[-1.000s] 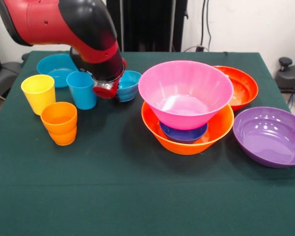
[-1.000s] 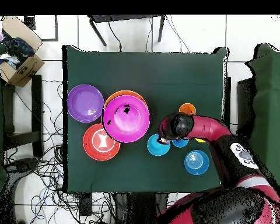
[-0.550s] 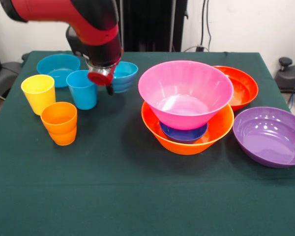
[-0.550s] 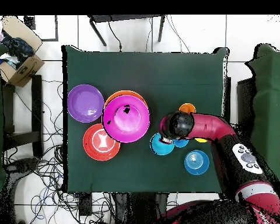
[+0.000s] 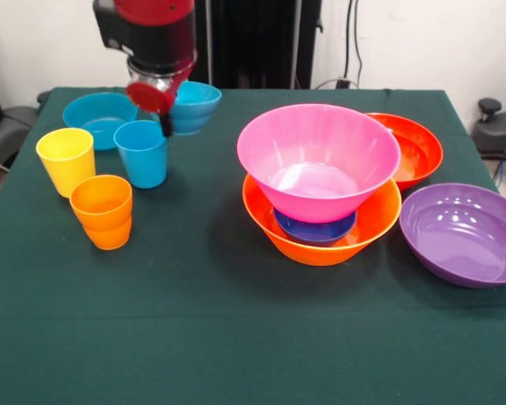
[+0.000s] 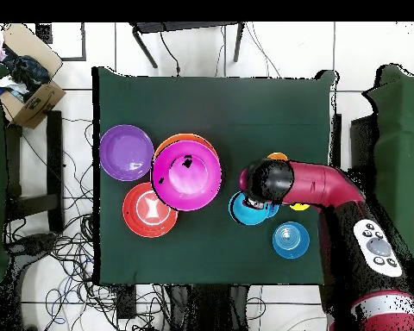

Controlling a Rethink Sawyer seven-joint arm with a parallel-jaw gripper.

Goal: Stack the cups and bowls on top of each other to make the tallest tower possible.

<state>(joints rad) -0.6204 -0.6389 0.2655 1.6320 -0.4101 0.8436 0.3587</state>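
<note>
of the cups, the orange one sits nearest the front camera, with the yellow cup (image 5: 66, 160) and the blue cup (image 5: 142, 153) just behind it, all upright on the cloth. across to the right is the tower (image 5: 320, 181) so far: the orange bowl (image 5: 320, 239) as base, the dark blue bowl (image 5: 314, 229) inside it and the pink bowl (image 5: 318, 158) resting on top, mouth up. the purple bowl (image 5: 464, 234) lies beside it and the red bowl (image 5: 413, 148) behind, both still loose. farther back, the gripper (image 5: 164, 118) is clamped on the near rim of the teal bowl (image 5: 191, 106) and holds it clear of the table, roughly level, above the blue cup's far side. the shallow blue bowl (image 5: 99, 116) rests at the back left. what matters for the carry: the pink bowl's open mouth lies well off to the right of the gripper in the front view, at about the same height as the held bowl, so it likely needs lift before crossing
</note>
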